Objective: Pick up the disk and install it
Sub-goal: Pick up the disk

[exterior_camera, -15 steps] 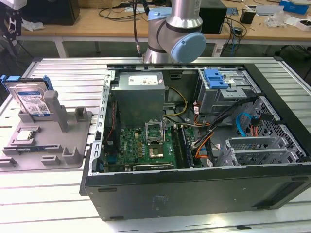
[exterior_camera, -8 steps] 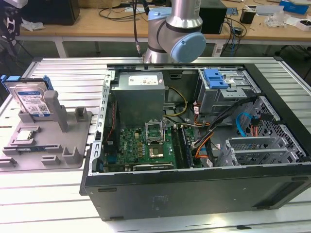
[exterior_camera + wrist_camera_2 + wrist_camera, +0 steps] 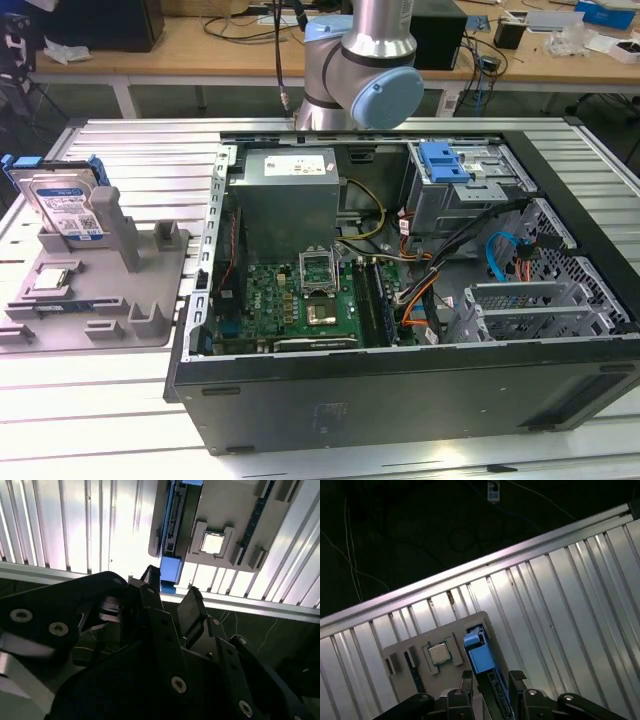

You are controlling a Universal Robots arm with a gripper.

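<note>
Blue-framed and silver, the disk is standing on edge in a grey holder on the desk, at about nine o'clock from the open computer case in the exterior view. In the first wrist view the gripper is hanging over it with jaws spread, one facing each broad side. The disk's thin upper edge is running lengthwise through the gap, and I cannot tell whether the jaws are touching it. A processor chip is lying just beside the disk.
</note>
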